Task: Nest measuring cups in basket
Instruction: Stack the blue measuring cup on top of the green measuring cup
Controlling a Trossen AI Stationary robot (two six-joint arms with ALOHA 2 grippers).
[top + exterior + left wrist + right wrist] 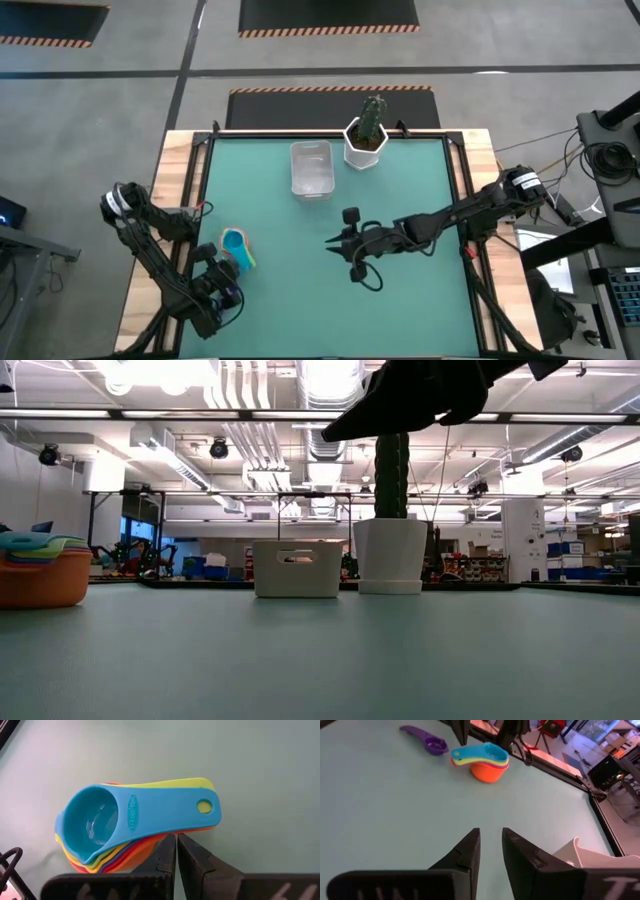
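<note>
The measuring cups (135,827) form one nested stack on the green mat near the left edge of the table, blue cup uppermost, orange outermost beneath. One purple cup (431,742) lies apart on the mat, just beside the stack. The basket (311,168) stands well apart at the far side, next to the cactus pot (366,140).

Handling, as a judgement: thin rigid plastic, light, smooth and likely slippery; a loose stack may shift or separate if tilted. Grip across the stacked flat handles, or across the bowl walls.

The left gripper (176,851) sits just beside the stack, fingers pressed together, holding nothing. The right gripper (490,851) hovers over mid-table, fingers narrowly parted, empty
</note>
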